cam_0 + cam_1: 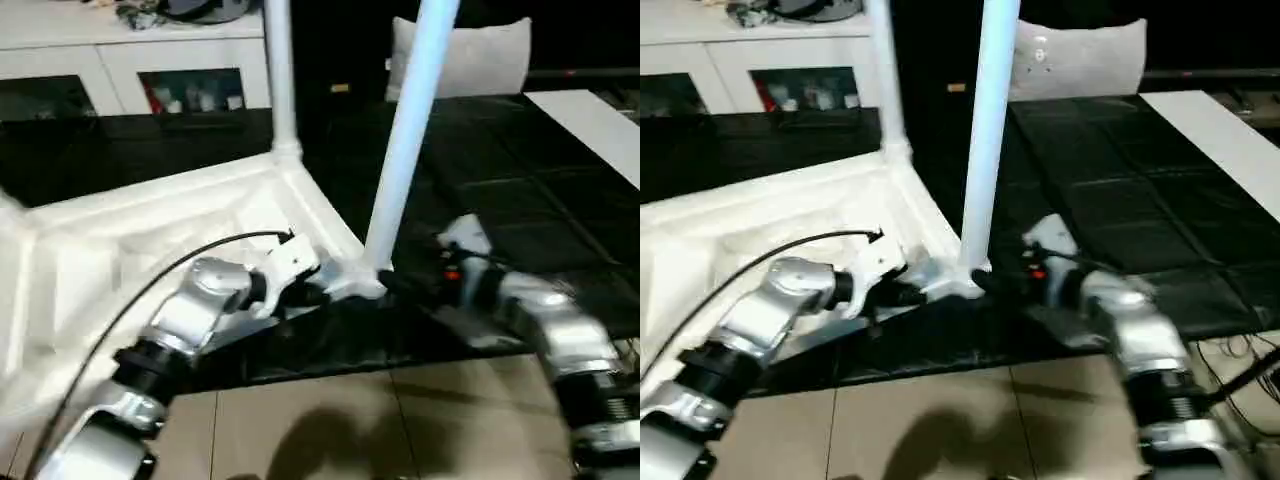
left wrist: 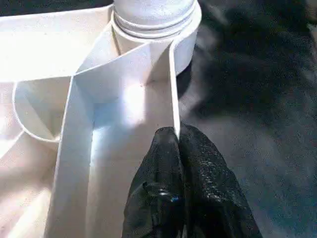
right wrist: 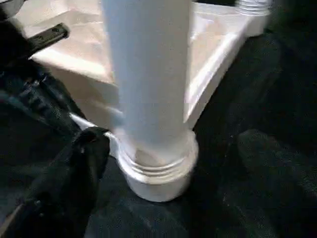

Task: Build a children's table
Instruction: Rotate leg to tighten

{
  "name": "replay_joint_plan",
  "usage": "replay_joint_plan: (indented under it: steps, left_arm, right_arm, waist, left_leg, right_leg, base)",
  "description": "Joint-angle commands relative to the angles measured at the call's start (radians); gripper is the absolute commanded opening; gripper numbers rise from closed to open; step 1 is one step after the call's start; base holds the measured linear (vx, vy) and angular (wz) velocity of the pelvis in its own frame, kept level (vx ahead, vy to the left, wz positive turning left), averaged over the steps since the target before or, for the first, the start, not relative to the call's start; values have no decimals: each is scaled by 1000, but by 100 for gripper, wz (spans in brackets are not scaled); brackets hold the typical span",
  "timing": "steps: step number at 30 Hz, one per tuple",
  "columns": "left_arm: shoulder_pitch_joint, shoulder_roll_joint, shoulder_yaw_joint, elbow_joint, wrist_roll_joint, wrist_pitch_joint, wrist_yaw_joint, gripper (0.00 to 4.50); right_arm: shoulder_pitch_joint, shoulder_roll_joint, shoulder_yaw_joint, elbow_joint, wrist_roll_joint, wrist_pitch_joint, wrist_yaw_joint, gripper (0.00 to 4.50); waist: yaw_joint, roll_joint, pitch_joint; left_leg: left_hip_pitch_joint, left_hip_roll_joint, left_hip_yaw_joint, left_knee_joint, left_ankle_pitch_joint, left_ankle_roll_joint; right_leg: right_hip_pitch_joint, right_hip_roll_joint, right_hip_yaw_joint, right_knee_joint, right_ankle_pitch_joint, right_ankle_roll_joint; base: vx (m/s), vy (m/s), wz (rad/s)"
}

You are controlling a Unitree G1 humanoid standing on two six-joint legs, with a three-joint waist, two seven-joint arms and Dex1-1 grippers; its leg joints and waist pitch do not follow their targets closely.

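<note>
i count two legs standing in tabletop (image 1: 120, 240) sockets: near leg (image 1: 410, 130), far leg (image 1: 280, 70). left gripper (image 2: 178, 148) clenched on tabletop rim beside near leg; right gripper (image 3: 163, 163) released, fingers to one side of it. remaining legs not visible.

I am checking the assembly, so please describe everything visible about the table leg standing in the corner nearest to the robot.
The near leg is a long white plastic-looking tube, smooth and slightly tapered, standing nearly upright and leaning a little. Its ringed lower end sits in the round corner socket of the upturned tabletop, which lies on a black mat. The right gripper has its fingers open to one side of the socket. The left gripper pinches the tabletop's rim close by.
</note>
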Motion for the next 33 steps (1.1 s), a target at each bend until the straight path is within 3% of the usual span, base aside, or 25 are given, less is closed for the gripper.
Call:
replay_joint_plan:
  steps: [1, 7, 12, 24, 27, 30, 32, 33]
  left_arm:
    - [-17, 24, -70, 1, 32, -64, -104, 0]
    - [-14, 71, -124, -28, 19, -132, -248, 0]
    - [-5, 88, -139, -55, -2, -151, -307, 0]
    - [-6, 88, -138, -46, 1, -167, -321, 0]
    - [-1, 88, -135, -49, -4, -161, -321, 0]
    - [12, 83, -120, -62, -25, -133, -316, 0]
    - [22, 75, -105, -78, -44, -102, -305, 0]
    - [28, 71, -97, -88, -55, -81, -299, 0]
  right_arm:
    - [8, -29, 34, -33, 27, 14, 110, 446]
    - [-10, -41, 56, -9, 59, -13, 236, 409]
    - [-7, -40, 84, -28, 83, -2, 312, 362]
    - [6, -38, 103, -41, 93, 7, 368, 253]
    - [7, -39, 109, -43, 99, 18, 380, 234]
    - [15, -34, 109, -57, 109, 39, 380, 210]
    - [22, -26, 104, -73, 119, 59, 368, 200]
    - [26, -21, 102, -82, 124, 70, 361, 198]
  waist:
    - [2, -7, -65]
    - [17, -6, -66]
    - [22, -6, -66]
    - [26, -8, -68]
    - [26, -13, -68]
    - [26, -12, -68]
    - [26, -6, -67]
    - [24, -9, -67]
  left_leg:
    - [-8, 28, -3, -62, -107, 108]
    - [-2, 32, -1, -63, -118, 91]
    - [-6, 32, -3, -63, -121, 86]
    - [-6, 32, -2, -62, -100, 81]
    - [-6, 30, -2, -62, -100, 83]
    - [-6, 30, -1, -62, -95, 84]
    - [-5, 31, -2, -62, -99, 80]
    - [-7, 31, -1, -63, -99, 78]
  right_leg:
    - [68, -63, 63, -65, -290, -121]
    - [64, -67, 65, -66, -313, -133]
    - [67, -67, 64, -63, -308, -137]
    - [67, -66, 64, -63, -311, -125]
    - [67, -66, 64, -63, -320, -123]
    - [67, -66, 64, -64, -327, -118]
    - [66, -66, 64, -65, -329, -118]
    - [67, -65, 64, -66, -328, -116]
  base:
    - [0, 0, 0]
    - [0, 0, 0]
    - [0, 0, 0]
    - [0, 0, 0]
    - [0, 0, 0]
    - [0, 0, 0]
    - [0, 0, 0]
    - [0, 0, 0]
